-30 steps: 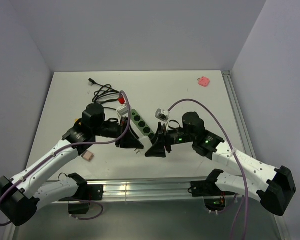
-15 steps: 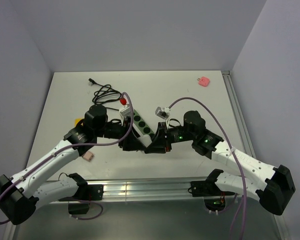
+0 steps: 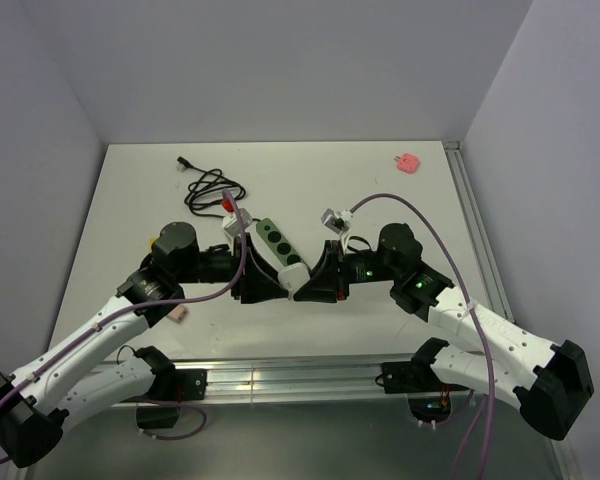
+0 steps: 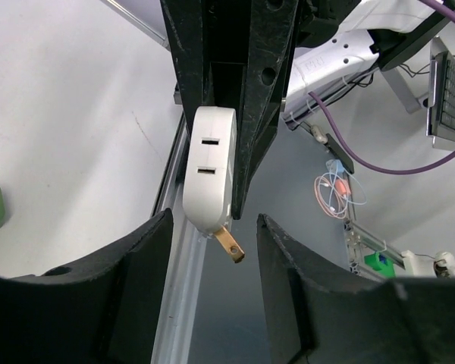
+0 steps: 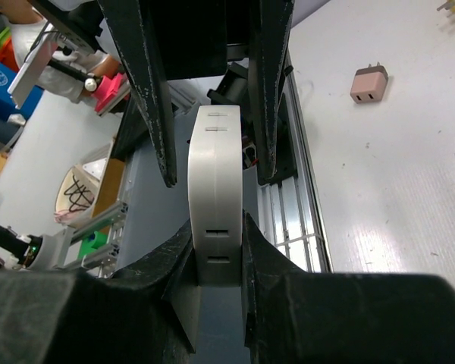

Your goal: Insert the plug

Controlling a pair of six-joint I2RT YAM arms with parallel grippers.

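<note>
Plug (image 4: 210, 163): one, white, two slots on its face, one brass prong (image 4: 230, 244) visible. Clamped in right tool (image 3: 318, 283), between the two arms, near front edge of table (image 3: 380, 190). Left tool (image 3: 263, 284) wide, its fingers (image 4: 136, 280) either side of the prong end, not touching. Strip (image 3: 280, 243): one, green, just behind both tools. Cable (image 3: 208, 188): one, black, coiled further back. Pink adapter (image 3: 408, 162) at far right corner; second pink adapter (image 3: 177, 313) beside left arm
</note>
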